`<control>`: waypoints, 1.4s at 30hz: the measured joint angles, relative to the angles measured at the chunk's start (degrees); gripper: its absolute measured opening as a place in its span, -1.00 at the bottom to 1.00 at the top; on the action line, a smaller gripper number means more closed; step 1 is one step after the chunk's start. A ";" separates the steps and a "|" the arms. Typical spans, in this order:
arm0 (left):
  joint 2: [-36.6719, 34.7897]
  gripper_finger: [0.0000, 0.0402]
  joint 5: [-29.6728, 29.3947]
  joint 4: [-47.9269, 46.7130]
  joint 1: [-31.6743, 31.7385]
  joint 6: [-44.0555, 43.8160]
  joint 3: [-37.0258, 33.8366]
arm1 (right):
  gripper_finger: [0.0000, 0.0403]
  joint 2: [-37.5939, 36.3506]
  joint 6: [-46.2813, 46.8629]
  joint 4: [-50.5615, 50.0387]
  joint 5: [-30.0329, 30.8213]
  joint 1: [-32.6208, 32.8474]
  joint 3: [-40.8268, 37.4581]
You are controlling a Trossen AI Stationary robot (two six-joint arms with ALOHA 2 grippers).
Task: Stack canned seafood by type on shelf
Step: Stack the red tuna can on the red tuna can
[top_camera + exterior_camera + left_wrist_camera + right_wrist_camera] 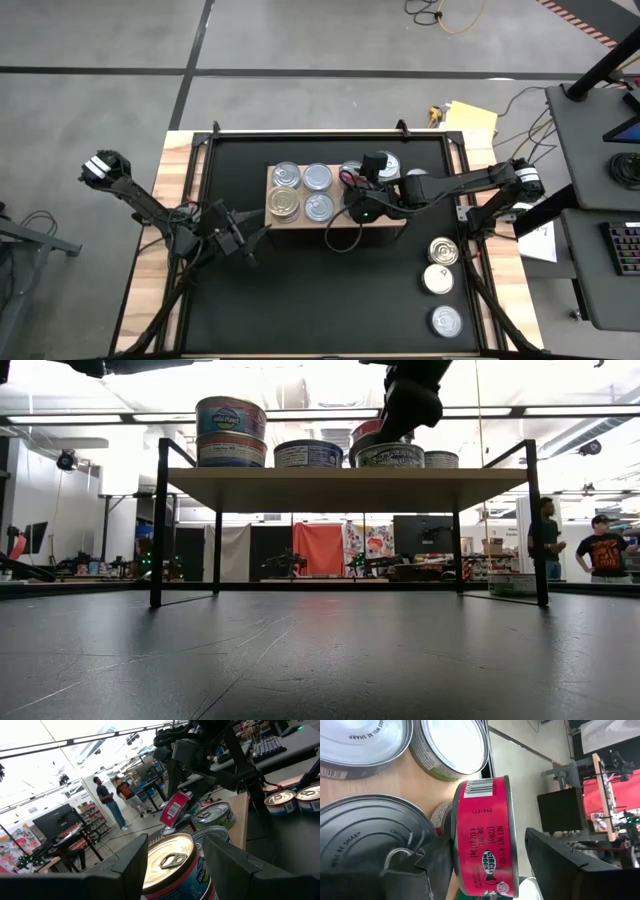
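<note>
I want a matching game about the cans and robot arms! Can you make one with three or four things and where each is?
Things:
1. red can
2. right end effector
3. left end effector
4. three loose cans

Places:
A. on the black mat, right of the shelf
B. low over the mat, left of the shelf
C. on edge between the fingers
D. over the shelf

Pairs: 1-C, 2-D, 3-B, 4-A

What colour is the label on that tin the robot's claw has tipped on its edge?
Red, with a white barcode patch, on the round metal tin; the right wrist view shows it best.
</note>
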 joint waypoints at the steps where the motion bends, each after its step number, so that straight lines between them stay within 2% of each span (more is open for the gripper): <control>1: 0.00 -0.14 0.00 -0.02 -0.01 -0.01 0.00 | 0.14 0.00 0.45 0.00 -0.13 0.00 0.00; 11: 0.00 -0.14 0.02 -0.42 -0.01 0.00 0.00 | 0.28 0.00 3.49 0.01 -2.00 0.00 0.00; 15: 0.00 -0.14 0.02 -0.42 -0.01 0.00 0.00 | 0.34 0.00 5.24 0.01 -4.81 -0.26 0.00; 34: 0.00 -0.14 0.02 -0.86 0.00 0.00 0.00 | 0.57 0.00 10.84 -1.38 -6.60 -0.88 -0.02; 39: 0.00 -0.14 0.02 -0.86 0.01 0.00 0.00 | 0.63 0.00 13.08 -1.87 -10.52 -2.58 -0.02; 42: 0.00 -0.14 0.02 -0.88 0.02 0.04 0.00 | 0.66 0.00 13.30 -1.89 -10.89 -3.32 -0.02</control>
